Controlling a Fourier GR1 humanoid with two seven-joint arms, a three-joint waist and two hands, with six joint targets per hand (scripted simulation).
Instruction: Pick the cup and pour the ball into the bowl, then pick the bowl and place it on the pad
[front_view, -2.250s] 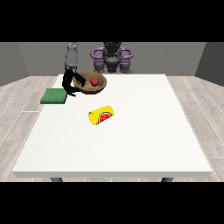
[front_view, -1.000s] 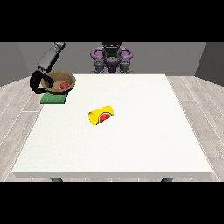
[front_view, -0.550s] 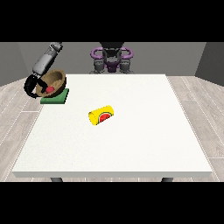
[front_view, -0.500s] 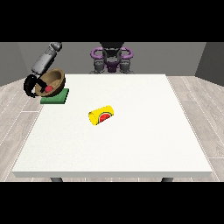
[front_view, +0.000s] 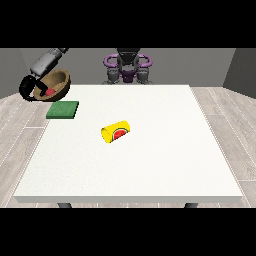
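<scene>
My robot hand at the view's left (front_view: 29, 88) is wrapped around the wooden bowl (front_view: 56, 85), its black fingers curled over the rim nearest the view's left edge. I hold the bowl in the air, up and out past the counter's far left corner, and it is tipped over so that its opening faces toward that hand. The red ball (front_view: 50, 92) sits inside the bowl, low against the wall beside my fingers.

The green pad (front_view: 63, 109) lies flat on the white counter (front_view: 150, 165) near that far left corner, below the bowl and apart from it; the bowl hangs above and somewhat beyond the pad's far edge, not touching it.

The yellow cup (front_view: 116, 131) lies on its side near the middle of the counter, well apart from the pad and the bowl, its open end turned toward the view's left and front, with a red watermelon picture on its side.

My other robot hand does not show plainly; near my torso (front_view: 128, 65) at the far edge of the counter I cannot tell how its fingers lie.
</scene>
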